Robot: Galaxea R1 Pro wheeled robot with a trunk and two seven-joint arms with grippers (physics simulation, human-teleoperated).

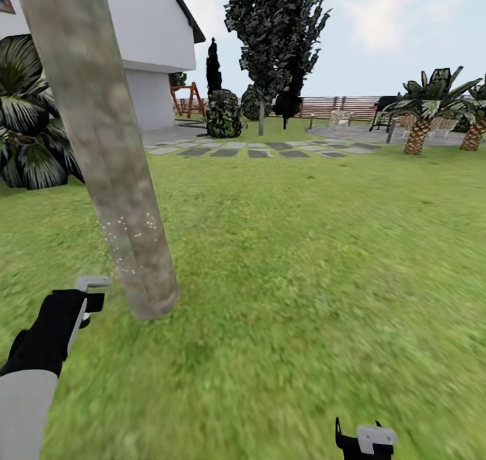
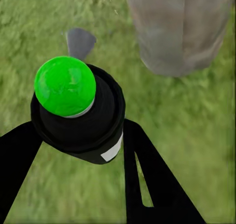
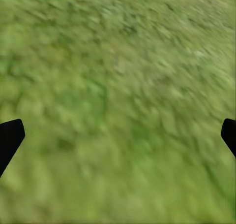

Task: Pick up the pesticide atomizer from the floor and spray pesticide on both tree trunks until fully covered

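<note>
The pesticide atomizer [image 2: 78,120] is a small black bottle with a white band, and its tip shows green. My left gripper [image 2: 78,152] is shut on it, one black finger on each side. In the head view that gripper [image 1: 91,297] hangs low, just left of the near tree trunk [image 1: 115,177]. The trunk is a thick, grey-beige, mottled column that leans slightly. Fine white specks dot its lower part [image 1: 131,244], and its foot [image 2: 182,32] stands on grass close beyond the bottle. My right gripper [image 1: 364,440] hangs open over bare lawn [image 3: 118,86], with nothing between its fingers.
The lawn [image 1: 304,257] stretches wide to my right and ahead. A broad dark-leaved plant [image 1: 27,123] stands left of the trunk by the white house [image 1: 148,35]. Far off are stepping stones [image 1: 256,151], a tall dark tree [image 1: 270,35], palms [image 1: 422,119] and a slat fence [image 1: 324,106].
</note>
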